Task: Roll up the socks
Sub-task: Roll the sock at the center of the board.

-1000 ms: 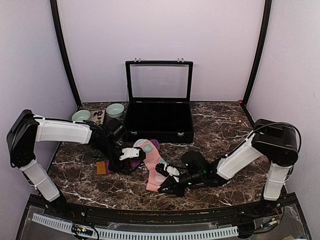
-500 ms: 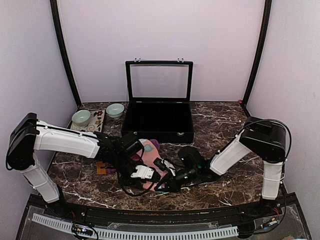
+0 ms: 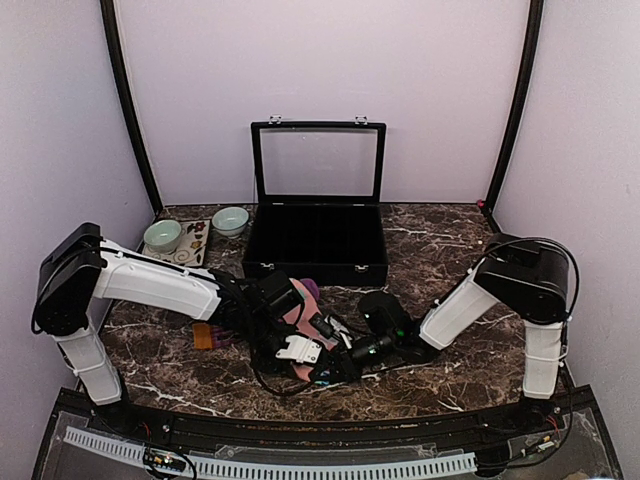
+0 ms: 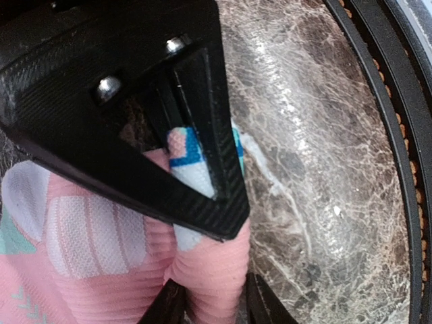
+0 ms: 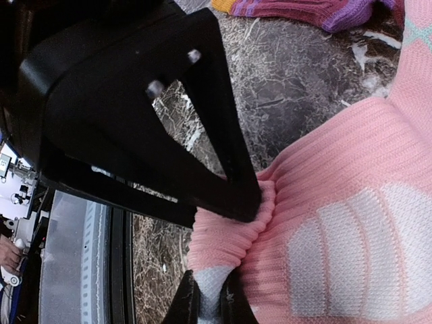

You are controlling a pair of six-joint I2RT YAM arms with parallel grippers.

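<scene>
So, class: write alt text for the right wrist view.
The right fingers pinch the bunched ribbed edge of a pink sock on a marble table. A striped sock, purple and orange, lies at the top edge.

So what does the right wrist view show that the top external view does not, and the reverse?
Only the right wrist view: the right fingers pinching a bunched, ribbed fold of the salmon-pink sock, with its white patch seen close up.
Only the top external view: the open black case, two bowls to its left, and the whole left arm and right arm.
Both: that sock, some purple of the maroon sock, and the marble table.
</scene>
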